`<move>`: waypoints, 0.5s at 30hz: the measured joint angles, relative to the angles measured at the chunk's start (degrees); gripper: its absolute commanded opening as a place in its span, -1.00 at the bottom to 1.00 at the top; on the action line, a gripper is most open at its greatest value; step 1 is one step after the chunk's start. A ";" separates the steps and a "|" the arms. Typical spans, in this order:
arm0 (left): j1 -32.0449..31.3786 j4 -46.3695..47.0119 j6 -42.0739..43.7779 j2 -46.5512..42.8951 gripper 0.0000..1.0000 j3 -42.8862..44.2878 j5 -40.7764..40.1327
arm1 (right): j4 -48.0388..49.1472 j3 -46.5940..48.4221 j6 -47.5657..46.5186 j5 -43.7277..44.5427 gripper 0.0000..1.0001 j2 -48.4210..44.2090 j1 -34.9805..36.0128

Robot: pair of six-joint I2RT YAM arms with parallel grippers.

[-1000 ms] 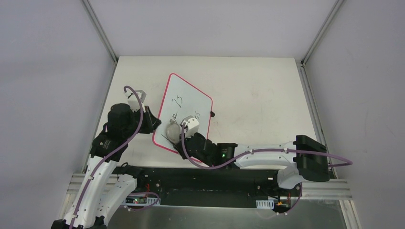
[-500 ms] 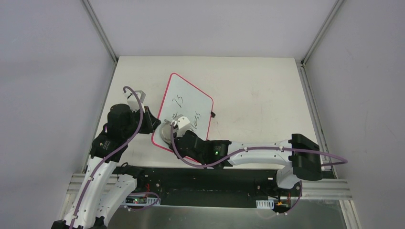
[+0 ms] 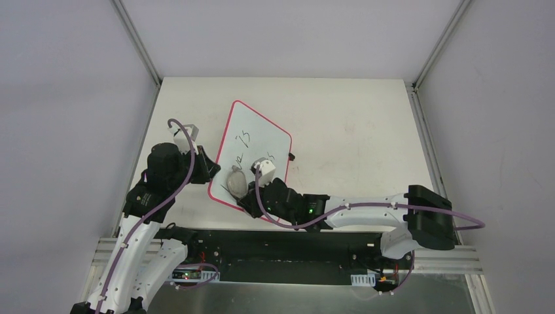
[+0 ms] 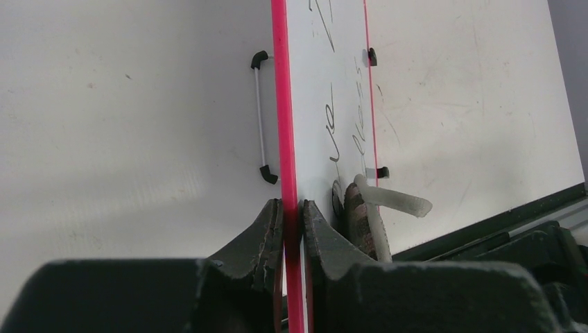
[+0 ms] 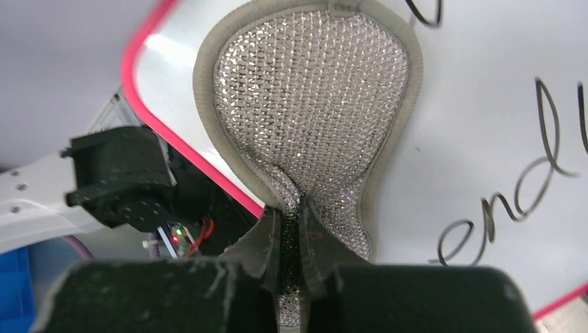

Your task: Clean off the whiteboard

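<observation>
I swept the grey pad (image 3: 236,178) in my right gripper (image 3: 247,187) out to the whiteboard (image 3: 258,131)'s near left edge, then drew it back inward, so it sits roughly where it was a second ago. The handwriting that showed mid-sweep by the right edge is hidden again behind my right arm (image 3: 353,209).

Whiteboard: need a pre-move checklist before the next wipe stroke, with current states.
1. Board grip: left tool clamped on the whiteboard frame: ok.
2. Pad grip: right tool shut on the grey pad: ok.
3. Pad position: over the board's near corner, inside the frame: ok.
4. Pad pressing on the board face: cannot tell.
5. Board wiped clean: not ok, black handwriting shows beside the pad.
</observation>
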 measured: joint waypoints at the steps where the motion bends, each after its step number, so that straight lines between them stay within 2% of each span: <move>1: 0.00 0.00 -0.13 0.02 -1.00 0.00 -0.07 | 0.07 -1.55 0.74 -0.20 -1.00 -0.61 -0.09; 3: 0.00 -0.02 -0.44 0.07 -0.97 0.00 -0.22 | 0.35 -3.54 1.84 -0.72 -1.00 -1.29 -0.37; 6: 0.00 -0.02 -1.01 0.07 -0.46 0.00 -0.20 | 0.28 -4.83 2.82 -0.92 -1.00 -2.40 -0.42; 8: 0.00 -0.02 -1.14 0.07 -0.23 0.00 -0.09 | -0.22 -4.94 3.26 -0.83 -1.00 -2.99 -0.46; 13: -0.50 -2.60 -3.02 0.20 -0.15 0.02 1.51 | -1.95 -4.96 3.52 -0.13 -1.00 -3.74 -0.44; 15: -0.48 -3.72 -3.98 0.00 -0.04 0.02 1.75 | -2.49 -4.96 3.21 -0.28 -1.00 -3.74 -0.44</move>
